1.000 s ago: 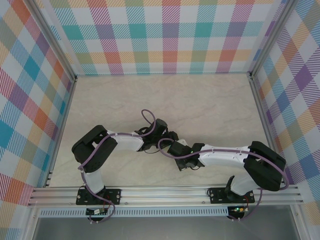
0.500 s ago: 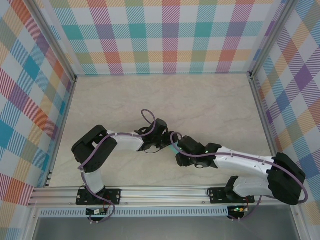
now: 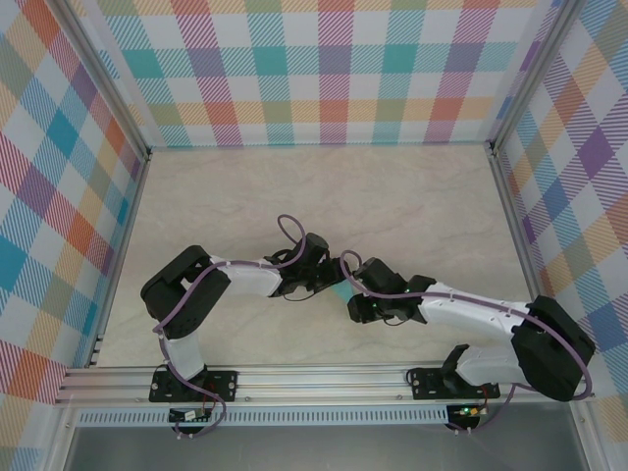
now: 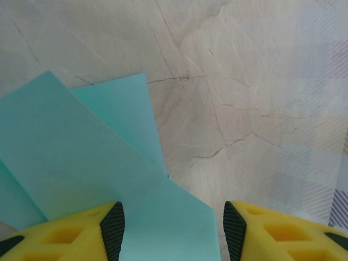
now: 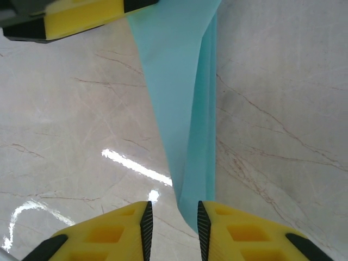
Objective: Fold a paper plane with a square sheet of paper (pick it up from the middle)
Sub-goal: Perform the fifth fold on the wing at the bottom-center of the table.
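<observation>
- The turquoise sheet of paper point(image 4: 109, 163), already folded into overlapping layers, sits at the middle of the marble-patterned table point(image 3: 412, 196), a little nearer its near edge than its far one.
- In the left wrist view the paper shows as plain, unmarked flaps fanned over one another, their straight edges crossing at angles, with one sharp corner pointing toward the far side.
- In the right wrist view it appears as a long, narrow band of two layers that tapers to a tip.
- The left gripper point(image 4: 173, 228) has its yellow fingers with black pads standing well apart; the paper lies flat between and under them, its edge just short of the right-hand pad, and it is not squeezed.
- The right gripper point(image 5: 174, 223) has its fingers parted only narrowly; the paper's tapered tip reaches into that gap beside one pad, with bare table visible on its other side.
- One yellow finger point(image 5: 81, 16) of the left gripper sits at the band's far end.
- From above, both arms meet nose to nose over the paper, inside pastel plaid walls point(image 3: 324, 69).
</observation>
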